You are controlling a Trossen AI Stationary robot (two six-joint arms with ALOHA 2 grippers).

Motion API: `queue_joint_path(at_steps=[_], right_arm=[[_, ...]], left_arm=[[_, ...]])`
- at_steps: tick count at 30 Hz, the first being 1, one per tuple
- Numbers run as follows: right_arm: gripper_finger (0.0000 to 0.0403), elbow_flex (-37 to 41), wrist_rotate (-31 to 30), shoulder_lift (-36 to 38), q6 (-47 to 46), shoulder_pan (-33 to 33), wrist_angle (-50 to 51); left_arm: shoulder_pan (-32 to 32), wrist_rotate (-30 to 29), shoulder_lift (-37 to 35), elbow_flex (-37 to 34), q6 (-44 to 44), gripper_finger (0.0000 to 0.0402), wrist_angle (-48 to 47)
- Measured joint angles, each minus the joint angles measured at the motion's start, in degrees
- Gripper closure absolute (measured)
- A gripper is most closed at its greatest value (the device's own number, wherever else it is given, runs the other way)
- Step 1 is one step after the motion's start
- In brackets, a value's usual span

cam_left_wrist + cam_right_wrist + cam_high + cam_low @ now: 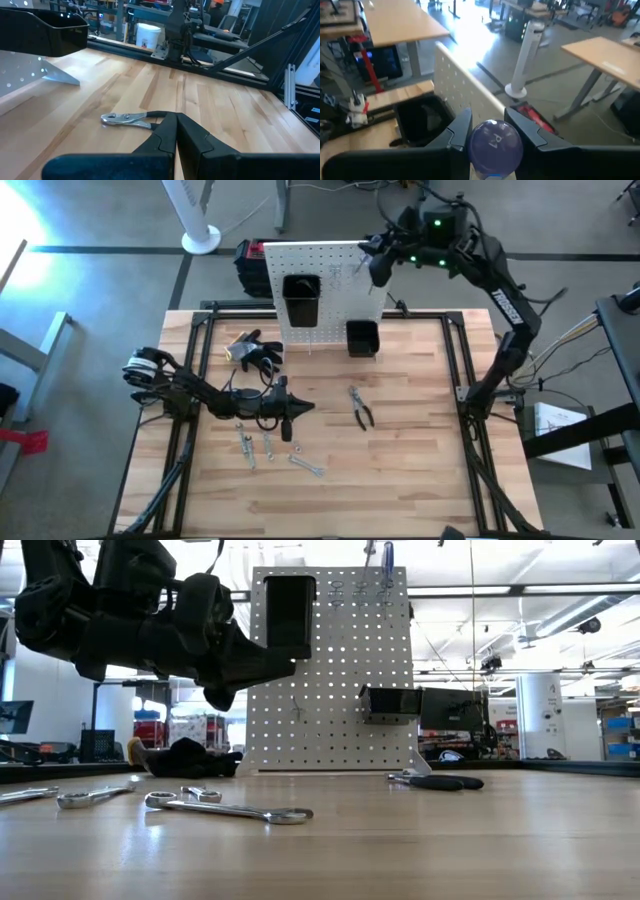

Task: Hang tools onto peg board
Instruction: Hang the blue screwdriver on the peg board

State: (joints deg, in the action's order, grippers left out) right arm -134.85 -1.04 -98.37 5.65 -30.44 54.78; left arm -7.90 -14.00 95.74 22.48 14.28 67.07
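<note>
The right gripper (492, 137) has its fingers clamped on a blue round-handled screwdriver (495, 142) above the white perforated peg board (325, 280), at 12 o'clock of the light wooden worktop (420, 430). The left gripper (305, 407), fingers together and empty, hovers at 9 o'clock of the dark-handled pliers (361, 408).

My worktop (420, 430) is smooth, pale wood. The wrenches (228, 808) are shiny metal. The peg board (340, 690) looks white and matt.

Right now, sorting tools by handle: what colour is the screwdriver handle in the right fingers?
Blue; the screwdriver handle shows best in the right wrist view.
</note>
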Motion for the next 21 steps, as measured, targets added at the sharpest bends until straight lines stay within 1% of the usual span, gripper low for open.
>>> queue_joint_path(at_steps=[10,21], right_arm=[[0.0328,0.00,-0.24,-1.18,-0.23,-0.28,3.72],[0.0328,0.00,-0.22,-2.34,-0.68,-0.42,5.08]], left_arm=[[0.00,0.02,0.00,0.00,0.59,0.0401,-1.14],[0.00,0.02,0.00,0.00,0.73,0.0401,-1.12]])
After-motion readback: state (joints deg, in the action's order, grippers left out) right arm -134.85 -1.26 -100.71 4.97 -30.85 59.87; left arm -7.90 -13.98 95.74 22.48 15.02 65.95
